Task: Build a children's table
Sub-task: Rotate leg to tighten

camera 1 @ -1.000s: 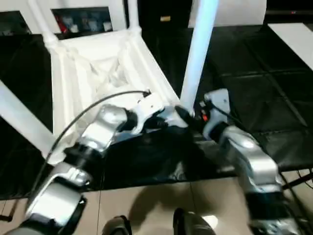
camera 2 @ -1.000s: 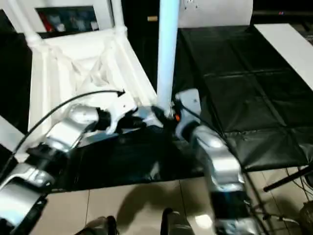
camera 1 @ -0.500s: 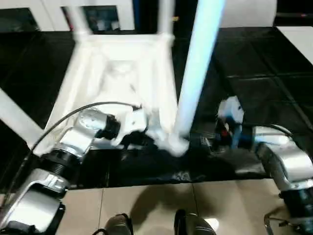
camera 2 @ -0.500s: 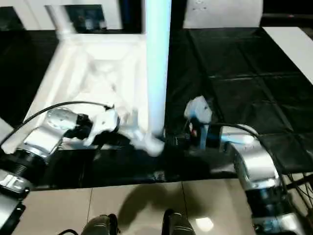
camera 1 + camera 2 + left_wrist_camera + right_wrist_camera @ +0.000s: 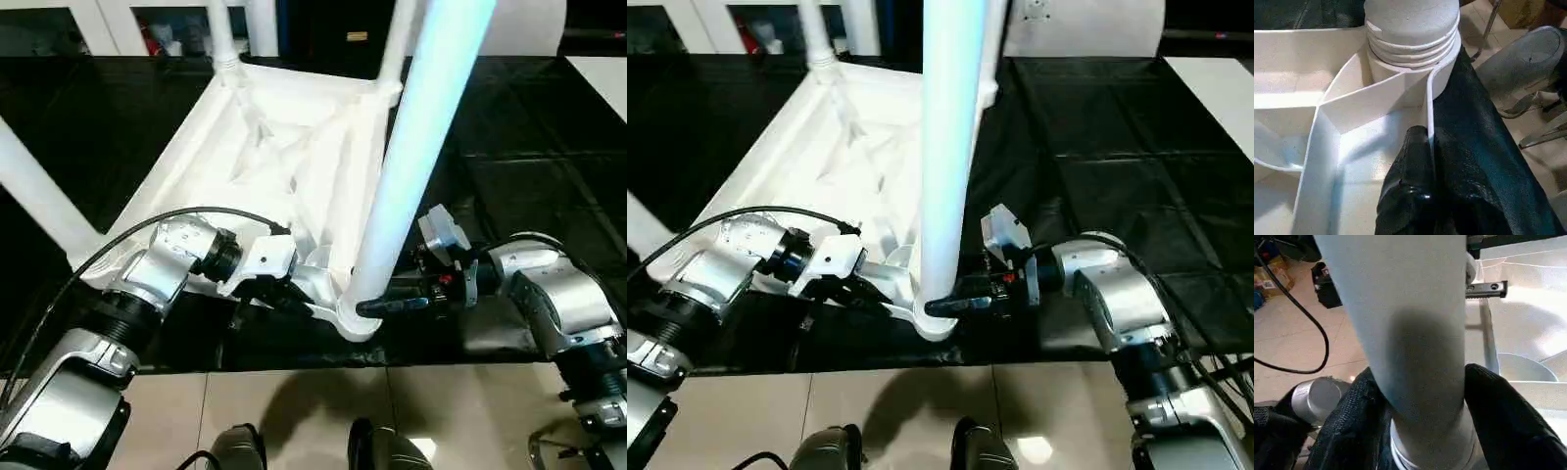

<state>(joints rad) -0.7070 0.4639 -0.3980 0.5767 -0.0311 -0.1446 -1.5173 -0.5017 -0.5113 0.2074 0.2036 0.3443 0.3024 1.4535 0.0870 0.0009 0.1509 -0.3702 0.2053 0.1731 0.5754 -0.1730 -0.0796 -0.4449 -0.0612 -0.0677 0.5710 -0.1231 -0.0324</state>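
Table leg (image 5: 416, 166) being seated in its corner socket (image 5: 355, 318).
Left gripper (image 5: 1427, 147) pinches the tabletop rim (image 5: 1428, 107); right gripper (image 5: 1418, 401) straddles the leg, which likely needs tightening next.

An indoor robot lab or test room: a black sheet covers a raised work table above a beige tiled floor (image 5: 294, 411), a white cabinet (image 5: 108, 20) with dark glass-fronted compartments lines the far wall, and loose cables (image 5: 1298, 347) and metal stand legs (image 5: 1542, 137) lie nearby.
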